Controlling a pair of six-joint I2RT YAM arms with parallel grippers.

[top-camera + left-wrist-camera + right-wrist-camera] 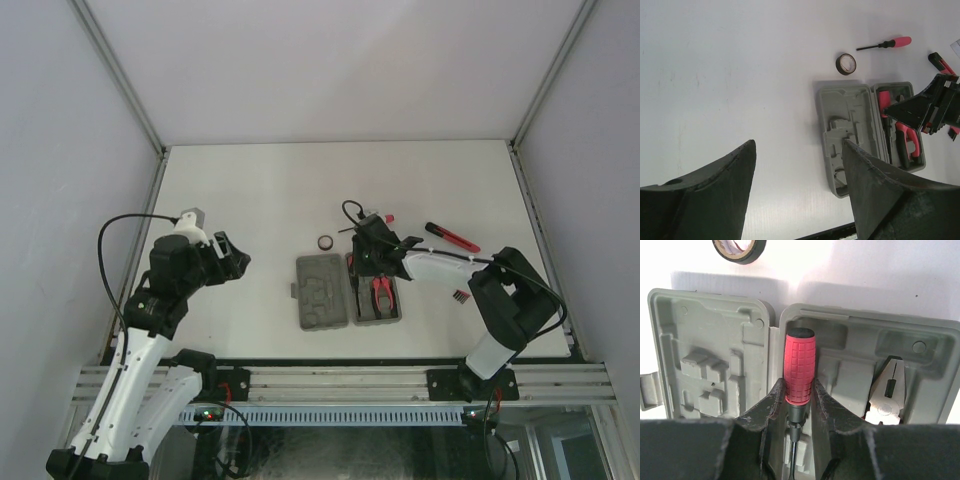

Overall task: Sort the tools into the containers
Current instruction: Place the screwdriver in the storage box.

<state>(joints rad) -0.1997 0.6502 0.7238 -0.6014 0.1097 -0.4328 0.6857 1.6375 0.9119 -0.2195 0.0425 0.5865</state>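
Two halves of the grey hinged plastic case (715, 340) lie open on the white tabletop (250, 190). Right gripper (799, 390) pinches a red-handled screwdriver (800, 365) over the right half, beside red-handled pliers (888, 390) seated there. Left gripper (799, 147) hangs spread wide, holding nothing, well left of the case.

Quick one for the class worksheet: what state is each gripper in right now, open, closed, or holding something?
Left gripper: open, holding nothing.
Right gripper: closed on the red-handled screwdriver, over the grey case.

White table (250, 200), open grey case (322, 290), black ring (325, 242), screwdriver (887, 44), stick tool (452, 237)
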